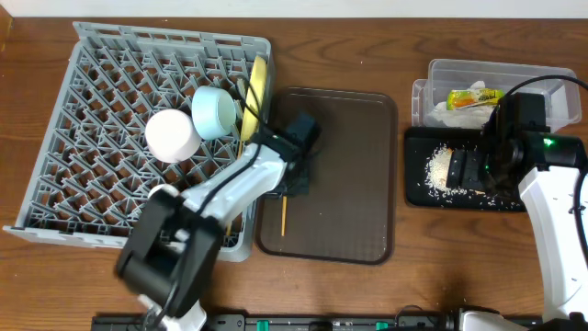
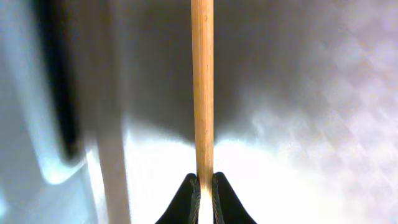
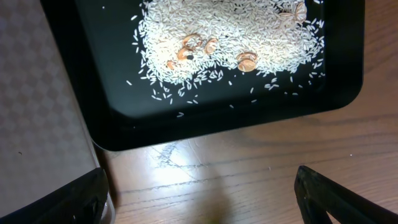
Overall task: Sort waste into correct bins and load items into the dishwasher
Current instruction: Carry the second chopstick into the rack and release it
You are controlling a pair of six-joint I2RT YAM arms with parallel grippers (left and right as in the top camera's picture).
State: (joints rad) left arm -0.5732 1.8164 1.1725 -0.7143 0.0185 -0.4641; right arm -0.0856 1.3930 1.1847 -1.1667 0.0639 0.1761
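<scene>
My left gripper hovers over the left part of the brown tray, shut on a thin wooden chopstick pinched between its fingertips. The stick's free end pokes out toward the tray's near side. In the grey dish rack sit a white bowl, a light blue bowl and a yellow plate standing on edge. My right gripper is open and holds nothing, beside the black tray holding rice scraps. The clear tub holds the yellow-green wrapper.
The dark brown serving tray lies between the rack and the bins. The black tray sits just in front of the clear tub at the right. Bare wooden table shows under my right gripper.
</scene>
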